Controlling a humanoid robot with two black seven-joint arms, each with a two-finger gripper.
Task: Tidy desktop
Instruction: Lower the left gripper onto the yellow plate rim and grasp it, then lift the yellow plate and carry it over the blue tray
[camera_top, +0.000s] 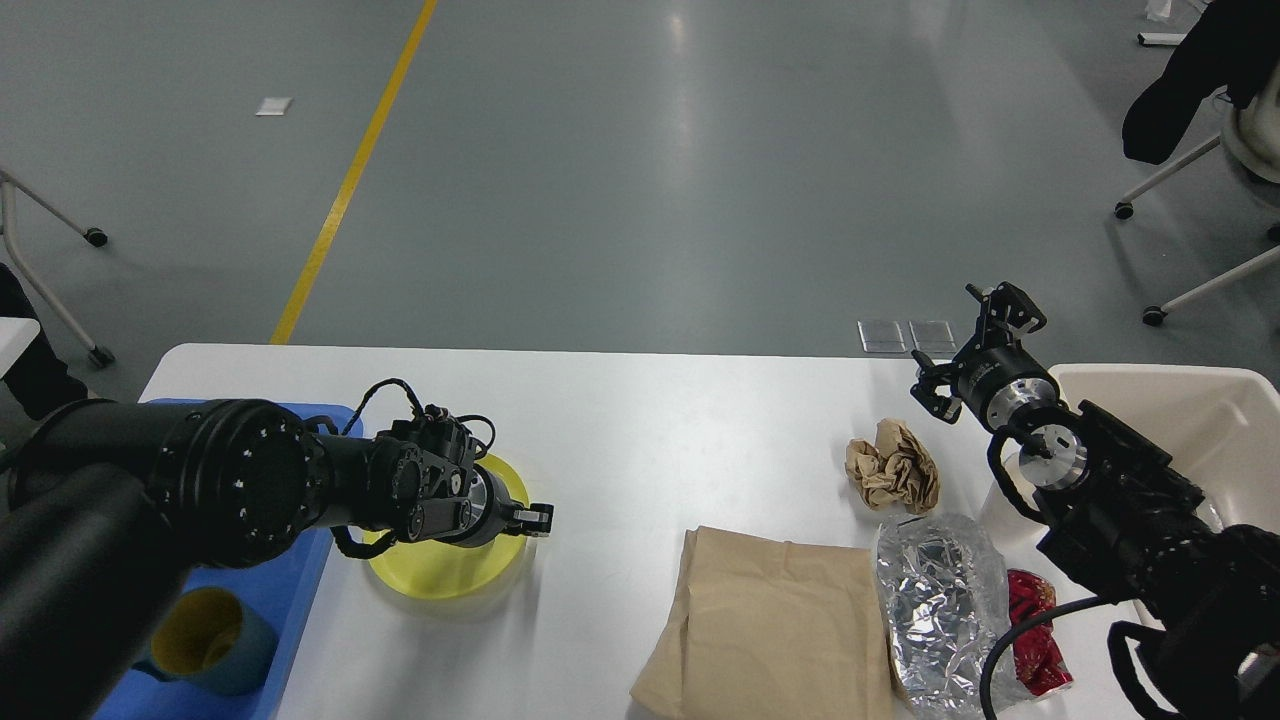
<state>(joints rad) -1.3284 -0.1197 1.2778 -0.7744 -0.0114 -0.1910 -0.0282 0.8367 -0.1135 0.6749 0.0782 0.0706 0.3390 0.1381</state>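
Observation:
The white desktop (650, 420) carries a yellow plate (440, 565) at its left. My left gripper (533, 517) sits at the plate's right rim, turned side-on; its fingers cannot be told apart. My right gripper (948, 335) is open and empty, raised above the desktop's far right, just beyond a crumpled brown paper ball (893, 465). A flat brown paper bag (770, 625), a crinkled foil bag (940, 595) and a red wrapper (1035, 630) lie at the front right.
A blue tray (290, 590) at the left edge holds a teal cup with a yellow inside (205, 640). A beige bin (1190, 410) stands at the right edge, behind my right arm. Chairs stand on the floor far right.

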